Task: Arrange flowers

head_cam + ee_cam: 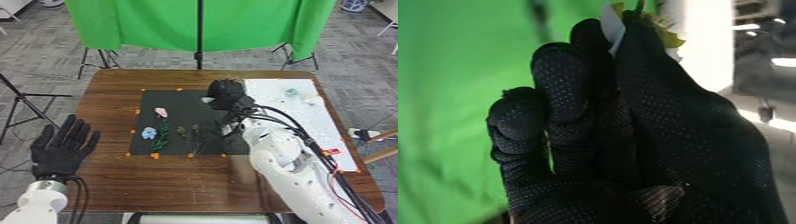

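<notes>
Black is the mat on the brown counter, and in the head view the pink flower and the blue flower lie on it, I think so that each is easy to take; the left hand is beside the mat, fingers straight, leaving free space. In the right wrist view, the right hand pinches a white and yellow flower at the fingertips, perhaps to spare the petals.
</notes>
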`<state>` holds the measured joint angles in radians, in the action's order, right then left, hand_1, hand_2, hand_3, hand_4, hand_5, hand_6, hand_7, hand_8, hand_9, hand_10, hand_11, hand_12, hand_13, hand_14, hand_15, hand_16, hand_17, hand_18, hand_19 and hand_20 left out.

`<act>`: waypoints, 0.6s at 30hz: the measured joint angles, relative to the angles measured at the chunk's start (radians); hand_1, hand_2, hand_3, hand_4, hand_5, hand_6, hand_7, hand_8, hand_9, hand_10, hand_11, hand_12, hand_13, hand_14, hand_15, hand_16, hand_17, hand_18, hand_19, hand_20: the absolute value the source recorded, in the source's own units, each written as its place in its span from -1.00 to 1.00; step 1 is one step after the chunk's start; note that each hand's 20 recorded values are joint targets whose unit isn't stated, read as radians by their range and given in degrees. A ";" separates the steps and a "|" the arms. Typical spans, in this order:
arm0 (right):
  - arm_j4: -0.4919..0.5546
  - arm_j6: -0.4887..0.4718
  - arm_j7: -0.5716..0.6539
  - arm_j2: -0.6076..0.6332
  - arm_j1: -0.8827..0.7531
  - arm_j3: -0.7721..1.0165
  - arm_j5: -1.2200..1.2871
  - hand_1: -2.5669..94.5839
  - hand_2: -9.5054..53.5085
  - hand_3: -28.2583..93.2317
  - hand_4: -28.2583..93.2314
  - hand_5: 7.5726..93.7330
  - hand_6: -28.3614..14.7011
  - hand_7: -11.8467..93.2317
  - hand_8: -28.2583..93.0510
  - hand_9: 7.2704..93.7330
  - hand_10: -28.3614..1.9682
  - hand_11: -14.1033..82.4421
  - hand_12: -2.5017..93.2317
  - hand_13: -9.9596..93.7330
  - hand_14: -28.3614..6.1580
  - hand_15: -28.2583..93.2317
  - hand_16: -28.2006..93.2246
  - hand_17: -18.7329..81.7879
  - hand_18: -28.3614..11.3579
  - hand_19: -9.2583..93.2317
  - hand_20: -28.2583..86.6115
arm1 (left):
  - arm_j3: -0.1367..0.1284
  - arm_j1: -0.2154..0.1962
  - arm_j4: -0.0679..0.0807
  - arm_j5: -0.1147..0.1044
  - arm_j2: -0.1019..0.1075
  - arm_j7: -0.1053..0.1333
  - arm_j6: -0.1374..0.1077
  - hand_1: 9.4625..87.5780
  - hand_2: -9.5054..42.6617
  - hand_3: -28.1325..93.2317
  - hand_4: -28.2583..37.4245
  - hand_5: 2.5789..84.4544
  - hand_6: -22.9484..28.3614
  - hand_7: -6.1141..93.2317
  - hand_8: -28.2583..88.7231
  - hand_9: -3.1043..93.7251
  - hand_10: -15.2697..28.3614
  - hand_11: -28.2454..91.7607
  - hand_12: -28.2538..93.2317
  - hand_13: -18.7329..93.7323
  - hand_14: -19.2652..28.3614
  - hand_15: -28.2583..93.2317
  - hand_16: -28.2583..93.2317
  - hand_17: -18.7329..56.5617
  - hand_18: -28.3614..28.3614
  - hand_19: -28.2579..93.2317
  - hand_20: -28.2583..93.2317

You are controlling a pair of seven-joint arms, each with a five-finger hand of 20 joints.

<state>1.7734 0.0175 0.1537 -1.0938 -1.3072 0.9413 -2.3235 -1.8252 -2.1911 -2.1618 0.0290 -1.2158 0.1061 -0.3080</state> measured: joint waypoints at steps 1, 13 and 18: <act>0.000 -0.032 0.000 -0.004 0.011 -0.013 0.012 0.43 -1.00 0.62 -1.00 0.77 0.33 -0.31 -0.48 0.84 0.19 -0.46 0.01 0.60 0.27 0.26 0.29 0.15 -0.67 0.83 0.21 | 0.001 0.002 0.000 0.000 0.001 0.000 -0.001 -0.54 -0.09 0.74 -1.00 0.01 0.25 -0.48 -0.70 -0.09 0.48 0.05 -0.28 -0.09 0.61 0.50 -0.64 -0.65 0.64 0.22 -0.16; -0.062 -0.133 0.010 -0.004 0.088 -0.183 -0.079 0.43 -1.00 0.62 -1.00 0.76 0.32 -0.29 -0.49 0.84 0.18 -0.46 0.01 0.59 0.25 0.27 0.29 0.15 -0.68 0.82 0.23 | -0.001 0.009 -0.005 0.007 0.011 -0.008 -0.085 -0.54 -0.07 0.74 -1.00 0.07 0.28 -0.47 -0.70 -0.07 0.50 0.07 -0.29 -0.09 0.63 0.51 -0.65 -0.65 0.66 0.24 -0.15; -0.094 -0.116 0.033 -0.026 0.103 -0.194 -0.102 0.43 -1.00 0.62 -1.00 0.75 0.32 -0.29 -0.49 0.83 0.18 -0.46 0.01 0.59 0.25 0.28 0.28 0.15 -0.69 0.82 0.24 | 0.002 0.016 -0.004 -0.001 0.016 -0.002 -0.084 -0.54 -0.05 0.74 -1.00 0.09 0.27 -0.46 -0.70 -0.05 0.49 0.08 -0.29 -0.08 0.62 0.52 -0.65 -0.65 0.66 0.24 -0.15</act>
<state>1.6794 -0.0983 0.1871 -1.1200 -1.2042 0.7472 -2.4257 -1.8234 -2.1753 -2.1662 0.0279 -1.1998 0.1037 -0.3919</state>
